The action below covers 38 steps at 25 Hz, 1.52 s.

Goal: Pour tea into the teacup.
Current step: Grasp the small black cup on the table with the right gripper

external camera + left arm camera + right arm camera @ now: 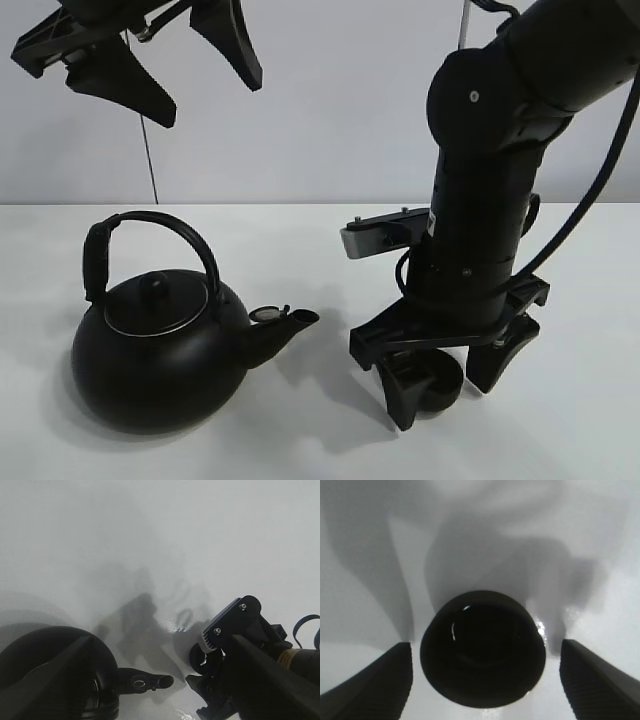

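Observation:
The teacup (440, 388) is a small matte-black handleless cup standing on the white table, right of centre. My right gripper (447, 403) is lowered over it, open, with one finger on each side. In the right wrist view the teacup (482, 647) sits between the fingers (375, 680) with gaps on both sides. The big round black kettle (160, 345) with an arched handle stands at the left, its spout (290, 322) pointing toward the cup. My left gripper (208, 98) is open and empty, high above the kettle. The left wrist view shows the kettle (55, 675) below.
The white table (300, 250) meets a plain white wall behind. The right arm's body (480, 200) rises tall above the cup, and it also shows in the left wrist view (250, 665) close to the kettle's spout (150, 682).

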Available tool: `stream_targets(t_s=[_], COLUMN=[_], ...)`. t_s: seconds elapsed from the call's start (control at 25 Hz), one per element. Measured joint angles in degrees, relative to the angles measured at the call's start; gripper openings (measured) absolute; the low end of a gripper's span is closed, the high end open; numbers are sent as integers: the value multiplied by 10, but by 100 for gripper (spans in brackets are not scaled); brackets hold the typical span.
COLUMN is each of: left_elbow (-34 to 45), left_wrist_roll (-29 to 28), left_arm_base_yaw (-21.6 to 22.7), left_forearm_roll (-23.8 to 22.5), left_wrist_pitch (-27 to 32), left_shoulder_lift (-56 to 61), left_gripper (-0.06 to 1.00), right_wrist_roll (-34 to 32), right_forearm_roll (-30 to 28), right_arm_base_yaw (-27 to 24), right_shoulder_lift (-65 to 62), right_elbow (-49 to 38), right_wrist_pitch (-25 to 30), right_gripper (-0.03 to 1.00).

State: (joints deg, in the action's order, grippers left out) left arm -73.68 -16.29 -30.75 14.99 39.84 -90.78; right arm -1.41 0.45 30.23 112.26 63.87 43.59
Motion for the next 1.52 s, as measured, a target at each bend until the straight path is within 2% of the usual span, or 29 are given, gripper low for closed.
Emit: stream_targets(t_s=[0.72, 1.16, 1.52], left_elbow=[0, 0, 0], left_wrist_roll=[0, 0, 0], left_arm_base_yaw=[0, 0, 0], left_forearm_roll=[0, 0, 0], left_wrist_pitch=[-1, -1, -1], left_shoulder_lift=[0, 0, 0], left_gripper=[52, 52, 52], right_wrist_roll=[-51, -76, -76], right_forearm_roll=[13, 13, 1], right_arm_base_yaw=[-3, -3, -3], right_shoulder_lift=[13, 13, 4], right_elbow=[0, 0, 19], right_wrist_pitch=[-34, -25, -17], right_gripper=[56, 56, 45])
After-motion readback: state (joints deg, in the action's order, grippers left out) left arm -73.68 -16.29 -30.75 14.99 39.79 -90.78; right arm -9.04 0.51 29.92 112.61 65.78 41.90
